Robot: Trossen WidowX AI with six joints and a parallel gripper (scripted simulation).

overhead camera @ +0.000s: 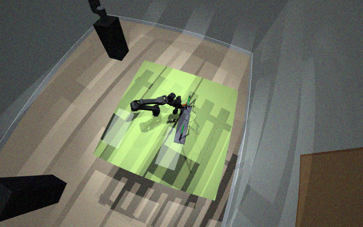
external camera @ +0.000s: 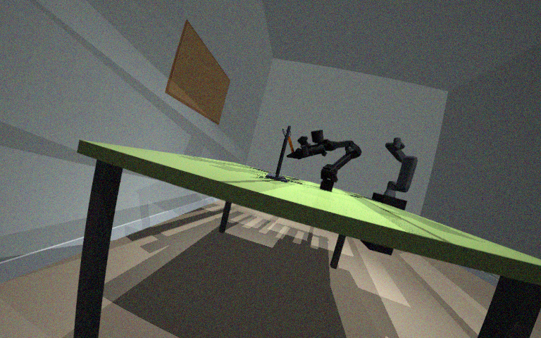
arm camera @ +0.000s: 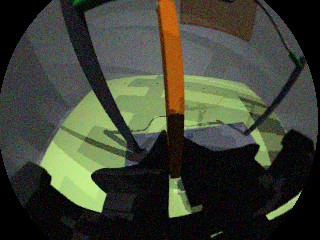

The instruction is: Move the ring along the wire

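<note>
The orange handle [overhead camera: 184,105] [external camera: 290,144] [arm camera: 172,75] slants up from my gripper [overhead camera: 182,106] [external camera: 293,154] [arm camera: 166,132], which is shut on its lower end. The small pale ring at the handle's top is beside the upper green wire part [overhead camera: 188,99] in the top view; it is out of the wrist view. Whether it touches the wire I cannot tell. The other green part [overhead camera: 182,128] [arm camera: 296,59] is by the other post [arm camera: 280,95]. The thin grey wire [overhead camera: 196,115] curves between them. The nearer post [arm camera: 92,65] stands left in the wrist view.
The grey base plate [overhead camera: 177,138] [arm camera: 220,136] lies under the wire on the green table [overhead camera: 214,88] [external camera: 179,167]. In the exterior view one dark post [external camera: 282,157] shows close in front of the fingers. A second dark arm [external camera: 407,173] stands beyond the table.
</note>
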